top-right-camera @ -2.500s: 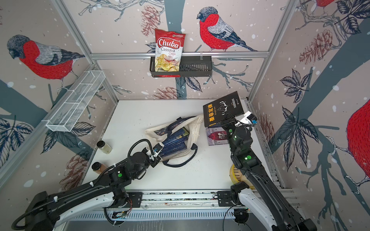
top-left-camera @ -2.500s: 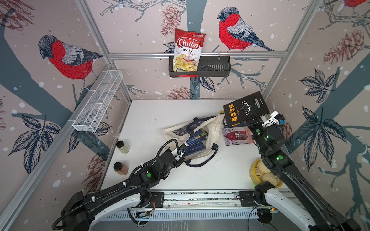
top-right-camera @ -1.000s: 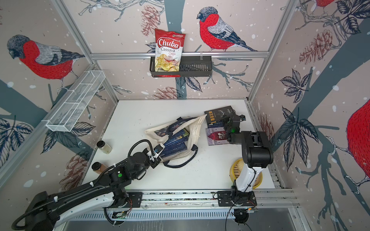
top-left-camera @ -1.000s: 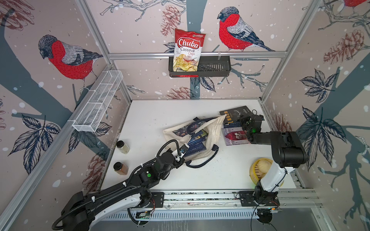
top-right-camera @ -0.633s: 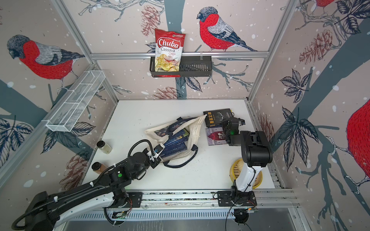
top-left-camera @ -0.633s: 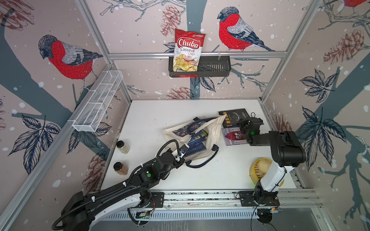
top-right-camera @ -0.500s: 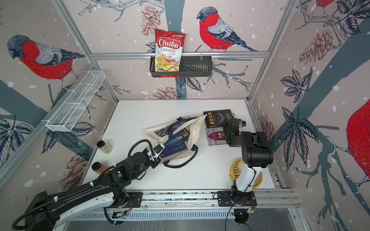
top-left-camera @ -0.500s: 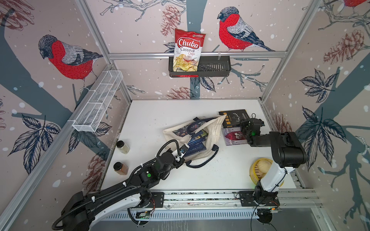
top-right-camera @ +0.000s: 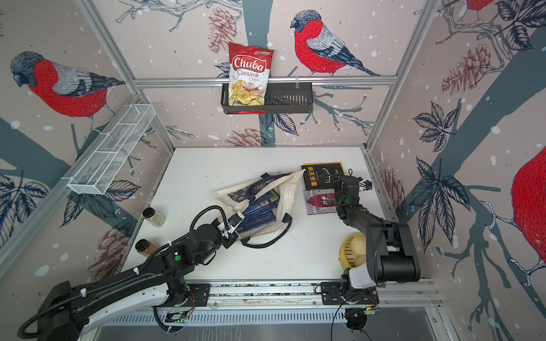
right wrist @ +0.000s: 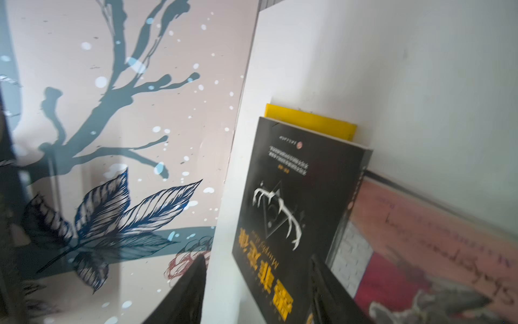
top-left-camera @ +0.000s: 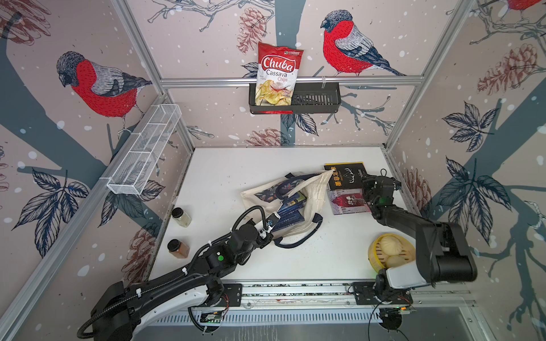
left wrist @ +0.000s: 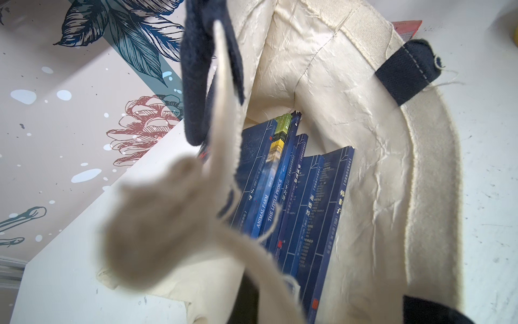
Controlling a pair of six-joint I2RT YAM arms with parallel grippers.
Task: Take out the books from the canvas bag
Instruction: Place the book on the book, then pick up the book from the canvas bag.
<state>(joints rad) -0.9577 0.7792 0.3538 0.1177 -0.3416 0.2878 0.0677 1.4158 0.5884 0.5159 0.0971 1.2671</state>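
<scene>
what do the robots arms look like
The left arm and right arm have black links, white shell near the base, a green light on each. The left carries a looped black cable with white ties; the right has a boxy elbow.

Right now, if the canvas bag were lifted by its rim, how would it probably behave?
Probably floppy: the canvas bag lies creased and slumped on the table. It would likely sag under the books stacked inside. They might slide out, since its mouth gapes open.

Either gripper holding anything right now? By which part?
Left gripper is shut on the canvas bag, pinching the cream rim of its mouth. Right gripper holds nothing: its jaws stand open at the black book.
</scene>
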